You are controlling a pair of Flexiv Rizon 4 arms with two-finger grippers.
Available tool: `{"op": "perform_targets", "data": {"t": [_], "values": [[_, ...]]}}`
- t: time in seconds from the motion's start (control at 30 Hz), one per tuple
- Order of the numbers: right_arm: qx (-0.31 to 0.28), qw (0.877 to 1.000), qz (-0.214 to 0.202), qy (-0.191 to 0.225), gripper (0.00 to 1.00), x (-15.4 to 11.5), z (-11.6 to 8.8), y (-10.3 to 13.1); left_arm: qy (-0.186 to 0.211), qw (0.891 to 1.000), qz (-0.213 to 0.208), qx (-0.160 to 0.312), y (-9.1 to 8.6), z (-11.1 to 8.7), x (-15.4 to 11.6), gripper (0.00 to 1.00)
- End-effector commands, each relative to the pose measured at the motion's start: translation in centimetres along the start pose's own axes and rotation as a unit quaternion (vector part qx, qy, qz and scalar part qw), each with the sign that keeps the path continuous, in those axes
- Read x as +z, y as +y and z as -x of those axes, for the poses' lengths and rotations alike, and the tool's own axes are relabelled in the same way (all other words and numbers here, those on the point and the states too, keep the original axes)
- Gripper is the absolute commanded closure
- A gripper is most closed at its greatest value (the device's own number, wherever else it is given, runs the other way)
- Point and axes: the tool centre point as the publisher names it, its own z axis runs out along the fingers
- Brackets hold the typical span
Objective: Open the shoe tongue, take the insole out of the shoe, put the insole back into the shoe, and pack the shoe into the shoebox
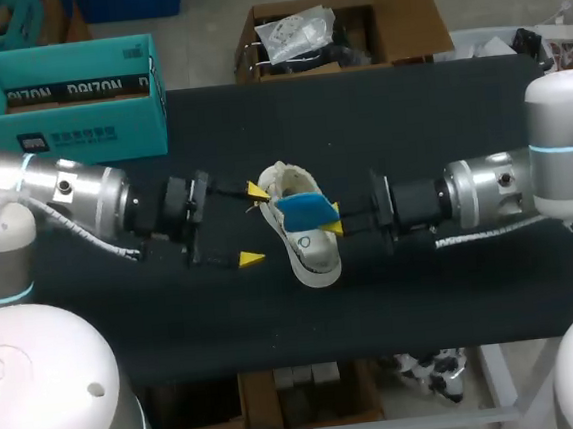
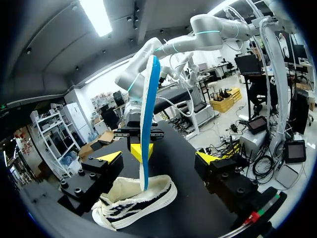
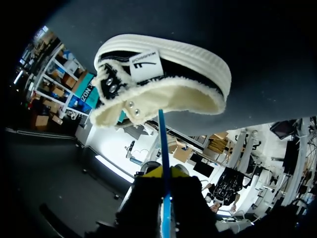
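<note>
**A:** What does the right pincer (image 1: 334, 219) have?

**B:** It is closed on a blue foam insole (image 1: 306, 210), with one yellow tip pressed to each face. From the left wrist the insole shows edge-on. Its lower end is down at the opening of a cream and black low sneaker (image 1: 305, 235), and the rest rises well above the tips.

**A:** Is that end inside the shoe?

**B:** It meets the fleecy collar, as the right wrist view shows. I can't tell how deep it goes.

**A:** And the left pincer (image 1: 254, 225)?

**B:** It is spread wide and holds nothing. From overhead, one yellow tip sits just beside the sneaker's far end, and the other is out over bare table on the near side. In its own wrist view the sneaker lies ahead, in the gap between the two fingers and nearer one of them. I can't make out whether that finger touches it.

**A:** How does the sneaker sit?

**B:** It is on its sole on the black table (image 1: 438, 111), about mid-table, with its opening facing up. It is between the two arms, which come in from opposite sides and face each other across it.

**A:** Where is the box?

**B:** The teal cardboard shoebox (image 1: 67, 118) is at the table's far left corner, with its top open. It is well apart from the sneaker and from both pincers.
</note>
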Motion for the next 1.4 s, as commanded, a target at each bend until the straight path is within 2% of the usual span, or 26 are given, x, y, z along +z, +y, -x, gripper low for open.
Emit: {"op": "perform_targets", "data": {"t": [0.03,0.13,0.17,0.37,0.57,0.6,0.7,1.0,1.1,1.23,1.27,1.4], "values": [[-0.006,1.000,-0.016,0.021,1.00,-0.1,0.4,1.5,-0.075,0.997,0.001,0.005,1.1,0.6,1.8,0.04],[-0.007,0.999,-0.021,0.023,1.00,0.0,0.2,2.2,-0.077,0.997,0.007,0.003,1.8,1.1,2.2,0.07],[-0.007,0.999,-0.022,0.023,1.00,0.1,0.1,2.5,-0.076,0.997,0.013,-0.005,2.3,1.6,2.4,0.16],[-0.008,0.999,-0.023,0.021,1.00,0.5,-0.4,3.2,-0.063,0.998,0.024,-0.016,3.8,2.9,3.8,0.31],[-0.011,1.000,-0.015,0.024,1.00,0.5,-0.7,3.6,-0.047,0.998,0.030,-0.018,4.5,3.5,4.9,0.34],[-0.012,1.000,-0.015,0.025,1.00,0.6,-0.7,3.6,-0.046,0.998,0.032,-0.018,4.7,3.7,4.9,0.37],[-0.013,0.999,-0.014,0.028,1.00,0.6,-0.7,3.6,-0.044,0.998,0.035,-0.019,5.0,3.9,5.0,0.60],[-0.014,0.999,-0.010,0.034,1.00,0.6,-0.8,3.8,-0.034,0.998,0.039,-0.025,6.3,4.1,5.1,0.72],[-0.014,0.999,-0.010,0.035,1.00,0.5,-1.0,3.9,-0.030,0.998,0.039,-0.023,6.6,4.1,5.2,0.85],[-0.014,0.999,-0.010,0.036,1.00,0.5,-1.1,4.0,-0.021,0.999,0.040,-0.016,6.7,4.1,5.2,0.92],[-0.014,0.999,-0.011,0.037,1.00,0.6,-1.2,4.1,-0.019,0.999,0.040,-0.014,6.7,4.1,5.2,1.00],[-0.014,0.999,-0.013,0.036,1.00,0.7,-1.2,4.3,-0.005,0.999,0.044,0.004,6.7,4.1,5.3,1.00]]}}
